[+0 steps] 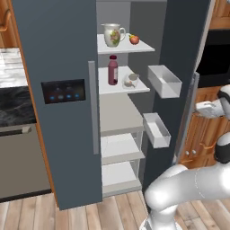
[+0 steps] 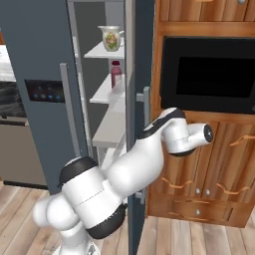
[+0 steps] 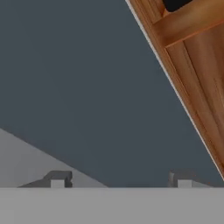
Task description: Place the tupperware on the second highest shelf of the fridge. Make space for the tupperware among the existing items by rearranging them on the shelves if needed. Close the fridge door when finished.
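From the left base view, the fridge [image 1: 58, 103] stands with its right door [image 1: 179, 67] swung wide. A pitcher [image 1: 112, 34] and an apple [image 1: 134, 39] sit on the top shelf [image 1: 143, 47], apart from each other. On the second shelf [image 1: 105, 87] the bottle [image 1: 112, 70] stands upright near the left edge, and the tupperware [image 1: 131, 80] lies just beside it, close to the front lip. The shelves below have free room. Two bins [image 1: 164, 81] jut from the door's inner face.

From the right base view, the arm bends around the door's outer edge [image 2: 133, 124], the wrist before a wooden cabinet [image 2: 219, 164].

In the hand view, the pincer [image 3: 119, 181] faces the door's flat outer face [image 3: 87, 87]; its tips stand wide apart, holding nothing.
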Tool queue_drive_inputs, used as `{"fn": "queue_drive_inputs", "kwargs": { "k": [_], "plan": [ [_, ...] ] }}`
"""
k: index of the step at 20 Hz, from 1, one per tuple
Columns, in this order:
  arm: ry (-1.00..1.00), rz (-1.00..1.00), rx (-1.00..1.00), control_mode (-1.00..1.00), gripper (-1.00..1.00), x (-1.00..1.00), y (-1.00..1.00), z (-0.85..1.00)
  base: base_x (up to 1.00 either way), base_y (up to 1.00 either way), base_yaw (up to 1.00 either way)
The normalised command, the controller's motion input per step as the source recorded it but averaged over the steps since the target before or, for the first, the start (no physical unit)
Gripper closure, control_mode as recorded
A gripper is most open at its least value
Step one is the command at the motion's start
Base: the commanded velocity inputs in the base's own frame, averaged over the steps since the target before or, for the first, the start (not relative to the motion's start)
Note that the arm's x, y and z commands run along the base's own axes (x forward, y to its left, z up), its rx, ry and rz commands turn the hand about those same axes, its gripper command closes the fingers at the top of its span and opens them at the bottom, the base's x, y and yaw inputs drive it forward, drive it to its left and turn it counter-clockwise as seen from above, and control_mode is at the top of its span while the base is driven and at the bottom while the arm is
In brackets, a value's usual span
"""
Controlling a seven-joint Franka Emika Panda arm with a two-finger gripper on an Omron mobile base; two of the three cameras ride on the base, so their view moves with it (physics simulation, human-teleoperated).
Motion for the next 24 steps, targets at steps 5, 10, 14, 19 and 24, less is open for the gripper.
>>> {"fn": "queue_drive_inputs", "kwargs": {
  "k": [5,10,14,19,24],
  "plan": [
    [-0.13,0.09,0.01,-1.00,-1.00,0.38,1.00,0.00,0.00,0.00,0.00],
    [-0.17,0.01,0.00,-1.00,-1.00,0.44,1.00,0.00,0.00,0.00,0.00],
    [-0.23,0.00,0.00,-1.00,-1.00,0.44,1.00,0.00,0.00,0.00,0.00],
    [-0.19,0.00,0.00,-1.00,-1.00,0.57,1.00,0.00,0.00,0.00,0.00],
    [-0.18,-0.04,0.00,-1.00,-1.00,0.69,1.00,0.06,0.00,0.00,0.00]
  ]
}}
